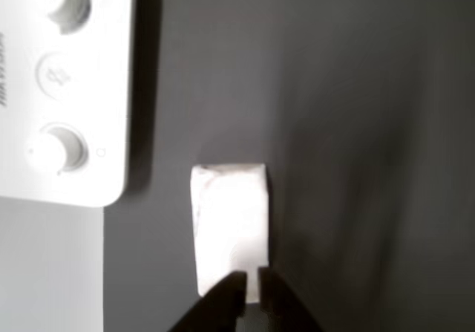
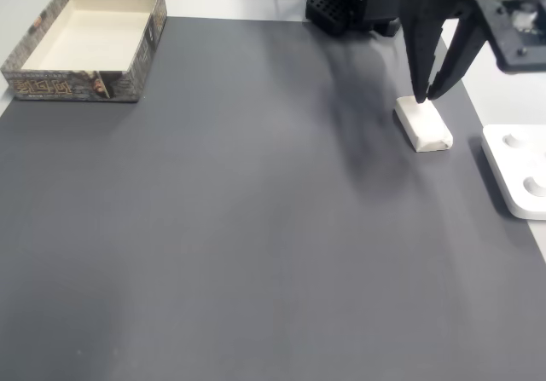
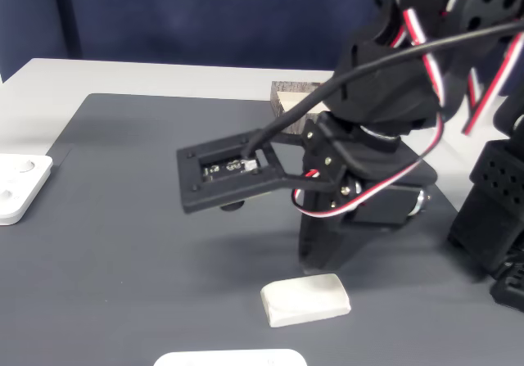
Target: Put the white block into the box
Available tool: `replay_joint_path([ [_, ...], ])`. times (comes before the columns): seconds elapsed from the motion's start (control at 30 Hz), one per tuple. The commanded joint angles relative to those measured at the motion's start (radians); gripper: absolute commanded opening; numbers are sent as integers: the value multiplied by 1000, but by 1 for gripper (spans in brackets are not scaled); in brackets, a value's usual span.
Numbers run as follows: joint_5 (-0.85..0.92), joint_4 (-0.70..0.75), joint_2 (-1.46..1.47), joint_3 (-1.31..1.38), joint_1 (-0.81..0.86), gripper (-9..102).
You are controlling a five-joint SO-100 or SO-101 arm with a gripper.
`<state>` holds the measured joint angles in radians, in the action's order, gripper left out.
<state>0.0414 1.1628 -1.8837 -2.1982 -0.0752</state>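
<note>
- White block point(image 2: 422, 124) lies flat on grey mat point(image 2: 239, 228), far from box point(image 2: 85, 44).
- Gripper point(image 2: 424, 98) tips together at block's near end, not straddling; long axis runs away from them.
- Jaws clenched, empty.

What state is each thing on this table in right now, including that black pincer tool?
white block: lying flat on the dark mat, not lifted, far from the box.
box: open on top, nothing in it, at the mat's far left corner in a fixed view.
tool: lowered to the block's end, tips nearly together; it grips nothing.
white knobbed panel: flat beside the block, untouched.
</note>
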Motion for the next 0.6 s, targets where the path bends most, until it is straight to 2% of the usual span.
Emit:
replay_joint_path([
  [0.0,-40,23,20,109,21,-2],
  [0.57,-44,106,44,127,31,-1],
])
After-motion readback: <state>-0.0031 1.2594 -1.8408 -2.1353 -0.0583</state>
